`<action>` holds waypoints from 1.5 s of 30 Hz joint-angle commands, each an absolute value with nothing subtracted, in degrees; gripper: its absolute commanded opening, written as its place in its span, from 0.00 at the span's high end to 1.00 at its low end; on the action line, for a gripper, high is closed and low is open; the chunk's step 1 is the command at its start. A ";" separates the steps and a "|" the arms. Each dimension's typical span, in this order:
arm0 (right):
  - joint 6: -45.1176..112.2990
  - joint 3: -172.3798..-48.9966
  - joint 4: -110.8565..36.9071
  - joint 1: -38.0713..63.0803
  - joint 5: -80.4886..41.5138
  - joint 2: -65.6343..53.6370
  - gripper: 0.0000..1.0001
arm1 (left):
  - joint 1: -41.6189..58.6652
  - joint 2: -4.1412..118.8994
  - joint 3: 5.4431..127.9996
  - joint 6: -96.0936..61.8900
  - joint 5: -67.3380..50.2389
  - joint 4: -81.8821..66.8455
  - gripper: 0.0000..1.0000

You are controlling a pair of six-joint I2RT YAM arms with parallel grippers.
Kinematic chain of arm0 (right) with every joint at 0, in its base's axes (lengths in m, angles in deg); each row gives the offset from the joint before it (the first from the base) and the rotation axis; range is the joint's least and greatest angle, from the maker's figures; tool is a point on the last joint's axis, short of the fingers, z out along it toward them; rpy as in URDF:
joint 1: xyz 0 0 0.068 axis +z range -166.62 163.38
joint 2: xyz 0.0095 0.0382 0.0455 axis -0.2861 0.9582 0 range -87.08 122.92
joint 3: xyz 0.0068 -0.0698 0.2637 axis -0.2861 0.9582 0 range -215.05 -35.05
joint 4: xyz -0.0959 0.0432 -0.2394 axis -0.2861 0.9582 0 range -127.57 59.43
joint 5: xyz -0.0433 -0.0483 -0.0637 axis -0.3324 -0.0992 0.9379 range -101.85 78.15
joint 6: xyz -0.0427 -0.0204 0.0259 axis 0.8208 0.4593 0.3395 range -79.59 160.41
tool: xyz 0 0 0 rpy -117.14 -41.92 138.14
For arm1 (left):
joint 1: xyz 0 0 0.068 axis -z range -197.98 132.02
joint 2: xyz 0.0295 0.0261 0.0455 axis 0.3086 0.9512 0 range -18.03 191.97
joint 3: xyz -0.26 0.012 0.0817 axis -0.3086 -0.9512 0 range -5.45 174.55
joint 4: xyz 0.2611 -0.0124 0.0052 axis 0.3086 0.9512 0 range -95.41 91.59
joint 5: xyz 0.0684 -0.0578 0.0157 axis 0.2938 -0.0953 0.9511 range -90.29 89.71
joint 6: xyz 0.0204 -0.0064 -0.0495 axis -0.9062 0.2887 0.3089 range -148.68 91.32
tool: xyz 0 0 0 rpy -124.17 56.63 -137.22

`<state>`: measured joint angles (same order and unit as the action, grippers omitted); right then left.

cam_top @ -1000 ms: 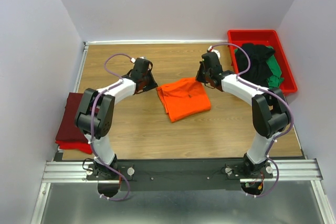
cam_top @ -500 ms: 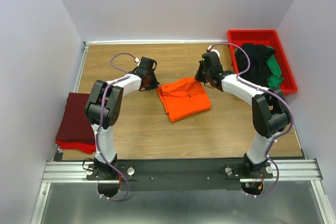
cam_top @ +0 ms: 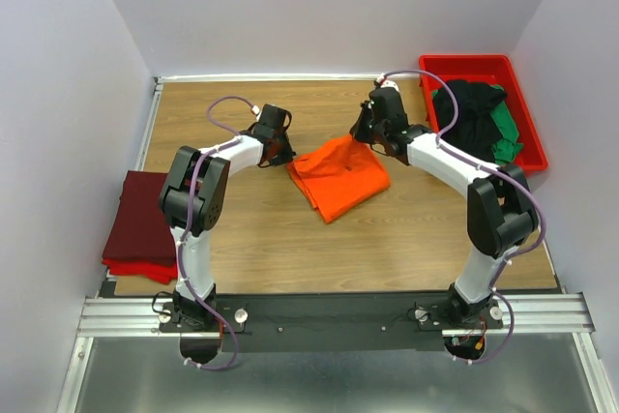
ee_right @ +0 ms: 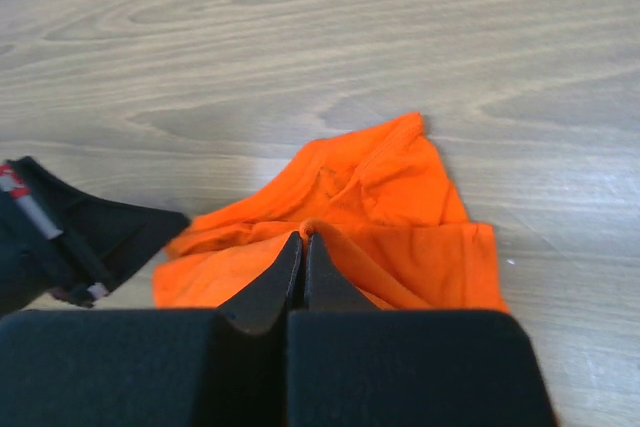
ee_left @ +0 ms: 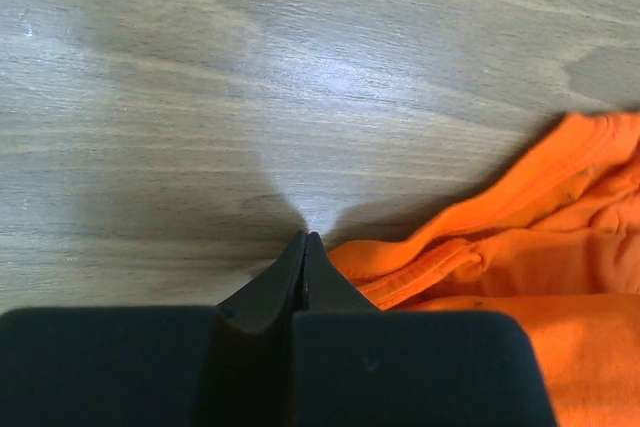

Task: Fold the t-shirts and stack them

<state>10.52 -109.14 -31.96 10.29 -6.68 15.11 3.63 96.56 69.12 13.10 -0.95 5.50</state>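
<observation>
An orange t-shirt (cam_top: 338, 176) lies crumpled in the middle of the table, also seen in the right wrist view (ee_right: 400, 197). My right gripper (cam_top: 366, 137) (ee_right: 304, 237) is shut on a fold of its far right edge, and orange cloth peeks out at the tips, lifted off the wood. My left gripper (cam_top: 285, 157) (ee_left: 305, 237) is shut with its tips down on the table at the shirt's left corner. The orange hem (ee_left: 420, 267) lies against the outside of its right finger, and no cloth shows between the jaws.
A folded maroon shirt on a red one (cam_top: 140, 224) sits on the table's left edge. The red tray (cam_top: 530, 147) at the back right holds a black shirt (cam_top: 474, 113) and a green one (cam_top: 505, 132). Walls close in on three sides.
The left gripper moved right to the shirt's left corner and closed. The right gripper rose and drew back, pulling the shirt's right edge up with it.
</observation>
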 commanded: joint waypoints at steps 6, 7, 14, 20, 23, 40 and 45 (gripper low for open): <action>11.40 -114.68 -33.09 11.15 -8.24 17.42 0.99 | 4.17 97.81 70.84 12.10 0.24 6.80 0.99; 11.40 -115.03 -33.17 11.15 -8.59 18.55 1.00 | 4.17 97.90 70.84 12.01 0.06 6.72 0.99; 12.37 -119.85 -33.00 11.33 -9.65 25.50 1.00 | 5.57 96.94 69.35 13.58 -0.02 6.54 0.99; 13.33 -123.11 -33.00 11.41 -11.58 31.57 0.97 | 8.29 91.15 59.87 19.47 -2.84 1.18 0.99; 14.30 -123.65 -33.00 11.50 -13.76 33.24 0.96 | 10.32 88.68 54.68 22.02 -3.01 -1.36 0.99; 17.91 -117.41 -30.55 14.05 -9.48 20.60 0.17 | 10.68 71.10 48.51 19.84 2.61 -1.55 0.63; 13.61 -108.03 -28.96 15.53 -5.80 11.28 0.32 | 7.69 75.37 59.29 13.97 -4.48 -4.27 0.50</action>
<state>16.66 -113.40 -30.91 14.05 -10.98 17.41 8.59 72.78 51.76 19.81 -0.69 -2.10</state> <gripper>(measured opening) 0.741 0.448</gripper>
